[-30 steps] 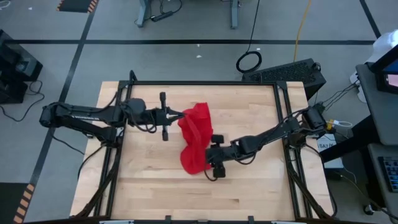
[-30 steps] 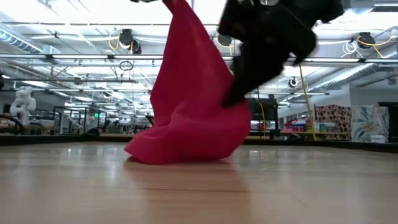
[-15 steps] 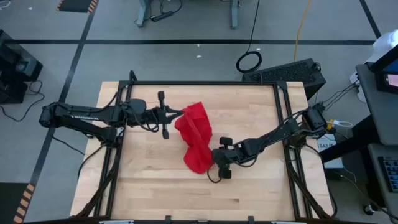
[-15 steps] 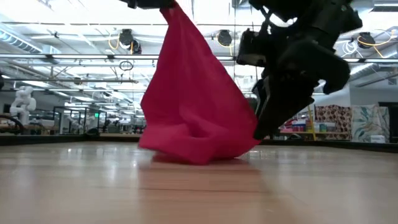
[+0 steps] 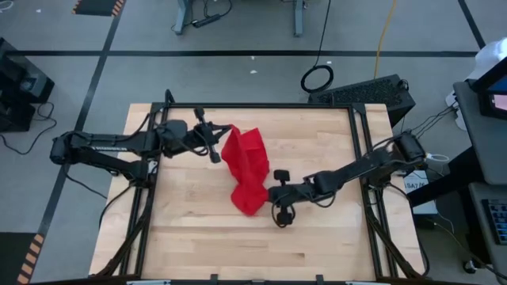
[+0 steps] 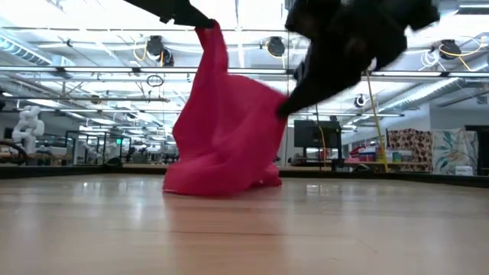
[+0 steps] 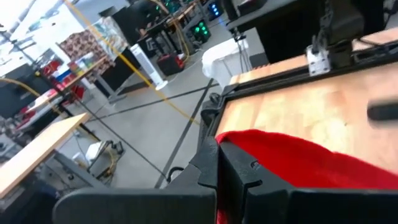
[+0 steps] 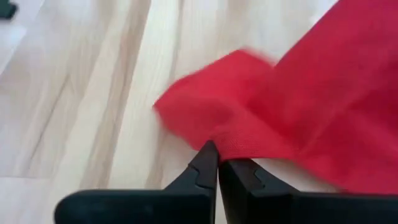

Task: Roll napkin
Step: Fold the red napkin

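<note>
Overhead, table-level, two close (perhaps tilted) wrist views, napkin (image 5: 245, 169) shared

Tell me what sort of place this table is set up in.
Probably a robotics lab or workshop hall. The wooden table stands on a grey floor with black tape lines, cables trail around it, and more benches and racks fill the room behind under strip lights.

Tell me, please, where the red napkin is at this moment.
In the high view, the napkin hangs bunched near the table's middle, between the left end effector pinching its top and the right end effector at its lower edge.
</note>
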